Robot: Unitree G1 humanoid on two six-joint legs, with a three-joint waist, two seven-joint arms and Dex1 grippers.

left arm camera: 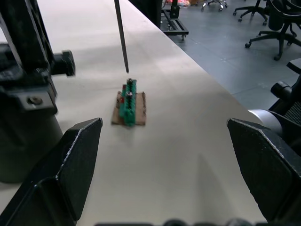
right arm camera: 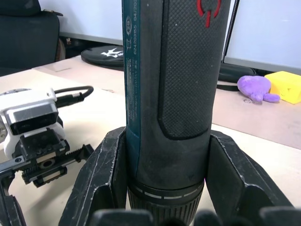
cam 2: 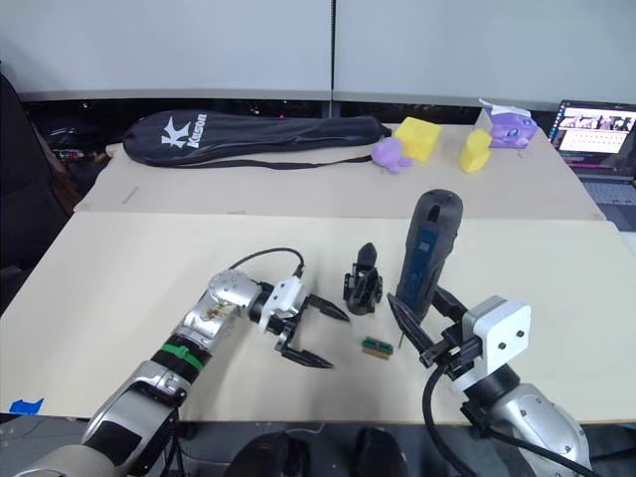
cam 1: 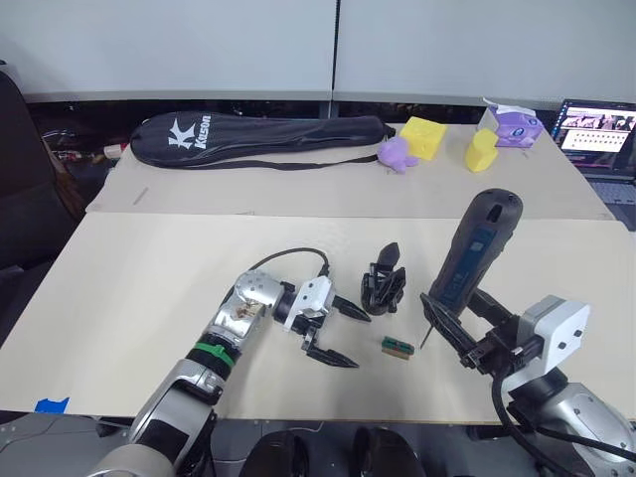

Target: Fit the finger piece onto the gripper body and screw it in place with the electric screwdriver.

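While both arms work over the near edge of the table [cam 1: 149,288], positions run left to right as follows.
Left tool [cam 1: 343,333]: fingers spread wide apart, holding nothing, low over the table and pointing right toward the green block.
Gripper body [cam 1: 382,291]: standing on the table just right of the left tool, apart from its fingers.
Finger piece [cam 1: 389,256]: rising upright from the top of the gripper body, tip toward the far side.
Green block [cam 1: 397,346]: lying flat on the table, near side of the gripper body, between the two tools.
Electric screwdriver [cam 1: 475,253]: held tilted, bit pointing down just right of the green block.
Right tool [right arm camera: 162,188]: clamped on the electric screwdriver's lower barrel, one finger on each side.
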